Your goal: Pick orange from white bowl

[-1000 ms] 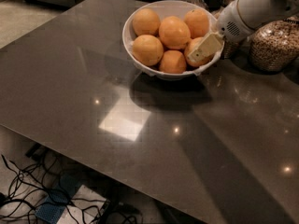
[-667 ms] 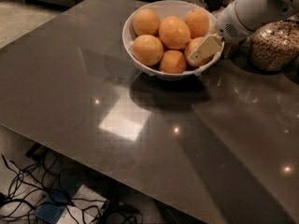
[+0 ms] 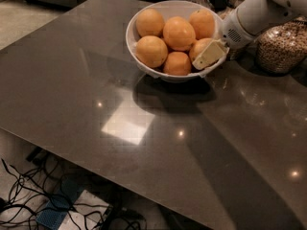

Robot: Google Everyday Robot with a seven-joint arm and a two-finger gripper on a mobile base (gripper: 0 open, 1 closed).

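The pincer [image 3: 207, 56], a cream-coloured clamp at the end of a white, tube-shaped robot arm [image 3: 254, 13], is reaching down over the rim of the wide, glossy white bowl [image 3: 133, 23]. It is reaching in on the side of the bowl facing the round glass jar of grain [image 3: 280, 47]. It is coming in at a slant from outside the bowl, most likely because the arm is passing above the jar and needs a low path over the rim.

The task's thing, a round orange fruit with dimpled peel [image 3: 198, 47], is lying inside the bowl against that same jar-side wall. It is sitting just beside the pincer and seems to be touching it. Five more oranges like it are filling the rest of the bowl, so this outer one is the natural choice. It is sitting nearest the arm, and nothing is lying on top of it.

Whether the pincer is parted, closed, or already clamping the orange cannot be told, since the fruit and the rim are hiding too much of it. The orange is not yet lifted, so the step in hand is judged to be the grasp itself.

The bowl is resting on a dark, polished stone desk [image 3: 72, 95], towards its far edge. Its shine is suggesting a slippery surface, so a push against the rim could be sliding the bowl.
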